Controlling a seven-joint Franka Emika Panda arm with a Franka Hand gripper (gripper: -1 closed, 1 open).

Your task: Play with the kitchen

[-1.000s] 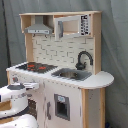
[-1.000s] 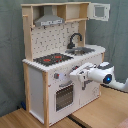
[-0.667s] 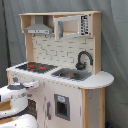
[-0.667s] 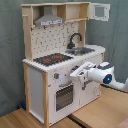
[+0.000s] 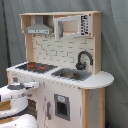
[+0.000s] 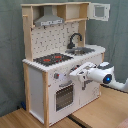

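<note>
Kitchen point(image 6: 50, 75) stands upright on the wooden floor point(image 6: 20, 120) before a grey curtain point(image 6: 10, 50) in both exterior views. Black-red hob point(image 6: 52, 59) sits beside silver sink point(image 6: 82, 50) with black faucet point(image 6: 75, 39); grey hood point(image 6: 49, 20) above the hob. Upper cabinet door point(image 6: 100, 12) hangs open. White arm point(image 6: 102, 75) reaches in from the second exterior view's right, gripper point(image 6: 75, 73) up against the front panel just above the oven door point(image 6: 63, 96), near the knobs. Cannot tell whether the gripper is open or has hold of anything
</note>
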